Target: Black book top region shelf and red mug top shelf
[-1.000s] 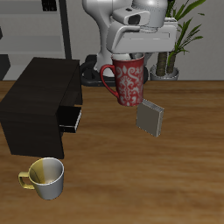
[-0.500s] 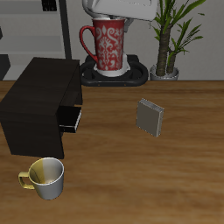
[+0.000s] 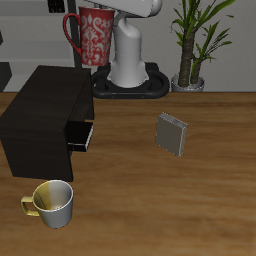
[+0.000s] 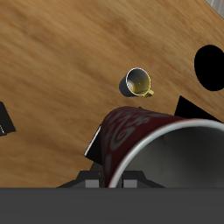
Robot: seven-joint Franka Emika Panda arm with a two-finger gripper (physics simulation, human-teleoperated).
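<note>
I have the red mug lifted high, upright, handle pointing away from the arm, hanging above the back end of the shelf, well clear of its flat top. The gripper is barely in view at the mug's rim; judging by the mug hanging in the air, the fingers are clenched on its wall, though I cannot see the contact itself. The risk I see is the drop: from this height, letting go would let the mug bounce or roll off the top, so I judge it has to come down until it touches before the fingers part. A grip on the rim alone could also let the mug swing or slip if I move fast. I cannot pick out the black book with any certainty; nothing sits on the shelf top that I can see. My count: one red mug, one yellow-and-cream mug on the worktop near its front edge, one grey book leaning farther back, one shelf, one potted plant.
</note>
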